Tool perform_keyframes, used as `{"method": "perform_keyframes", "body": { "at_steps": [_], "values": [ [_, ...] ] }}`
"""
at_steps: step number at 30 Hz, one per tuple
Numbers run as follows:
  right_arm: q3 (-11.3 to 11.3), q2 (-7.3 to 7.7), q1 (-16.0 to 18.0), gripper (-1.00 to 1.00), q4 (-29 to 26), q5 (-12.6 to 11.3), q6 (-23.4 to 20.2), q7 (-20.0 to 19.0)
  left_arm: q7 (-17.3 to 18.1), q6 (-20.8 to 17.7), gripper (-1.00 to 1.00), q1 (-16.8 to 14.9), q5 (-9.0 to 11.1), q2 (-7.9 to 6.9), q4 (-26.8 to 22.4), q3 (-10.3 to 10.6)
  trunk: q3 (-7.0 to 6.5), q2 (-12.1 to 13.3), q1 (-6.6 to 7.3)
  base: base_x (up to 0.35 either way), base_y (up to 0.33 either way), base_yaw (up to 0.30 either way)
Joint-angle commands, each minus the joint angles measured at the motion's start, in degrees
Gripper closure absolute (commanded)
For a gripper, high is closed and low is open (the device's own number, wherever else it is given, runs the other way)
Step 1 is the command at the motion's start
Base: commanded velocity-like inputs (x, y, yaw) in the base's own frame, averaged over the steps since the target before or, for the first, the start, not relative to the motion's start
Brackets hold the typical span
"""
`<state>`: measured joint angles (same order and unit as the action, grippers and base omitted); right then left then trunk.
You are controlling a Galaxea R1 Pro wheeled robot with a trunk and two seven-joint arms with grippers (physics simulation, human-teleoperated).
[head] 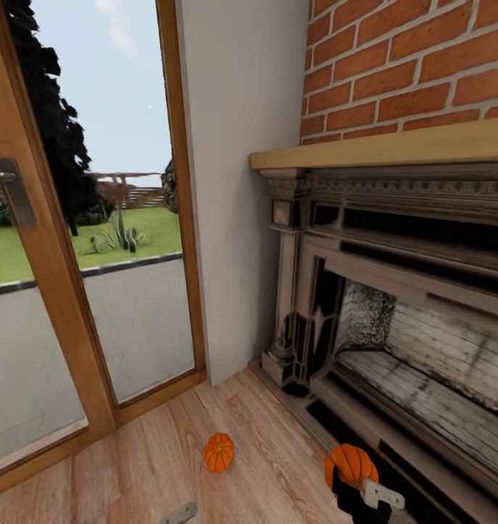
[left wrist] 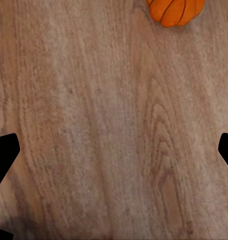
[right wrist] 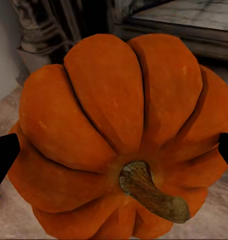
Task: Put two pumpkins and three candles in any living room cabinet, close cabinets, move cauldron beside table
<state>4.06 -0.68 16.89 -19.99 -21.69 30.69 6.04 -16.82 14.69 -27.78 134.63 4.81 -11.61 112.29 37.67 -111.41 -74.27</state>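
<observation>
One orange ribbed pumpkin [head: 219,452] lies on the wooden floor in front of the wall corner. My left gripper [left wrist: 114,155] hovers open over bare floorboards, and that pumpkin [left wrist: 176,11] sits just beyond its fingers. The other pumpkin [head: 351,466] is by the fireplace's hearth edge, with my right gripper [head: 353,486] shut on it. Up close, this held pumpkin [right wrist: 119,135] shows its brown stem, and a dark fingertip [right wrist: 4,157] presses on each side. The candles, cabinet, cauldron and table are out of view.
A dark stone fireplace [head: 394,306] with a wooden mantel [head: 394,149] and brick wall above stands to the right. A wood-framed glass door [head: 81,255] is on the left. A white wall corner [head: 234,218] stands between them.
</observation>
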Motion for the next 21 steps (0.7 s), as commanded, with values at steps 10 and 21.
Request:
{"method": "perform_keyframes", "body": {
  "at_steps": [10,21],
  "values": [
    [-2.5,0.14,0.1,1.00,-29.0,-3.4,-30.0,0.6,-0.3,0.4,-1.00,-0.1,0.4,0.02,0.0,0.5,1.87,-4.1,-2.20,0.000,0.000,0.000],
    [-9.7,0.17,-0.1,1.00,-56.2,-10.2,-58.0,0.6,-0.5,0.6,-1.00,-0.1,0.4,0.03,0.0,0.4,3.84,-8.5,-4.61,0.000,0.000,0.000]
  ]
}}
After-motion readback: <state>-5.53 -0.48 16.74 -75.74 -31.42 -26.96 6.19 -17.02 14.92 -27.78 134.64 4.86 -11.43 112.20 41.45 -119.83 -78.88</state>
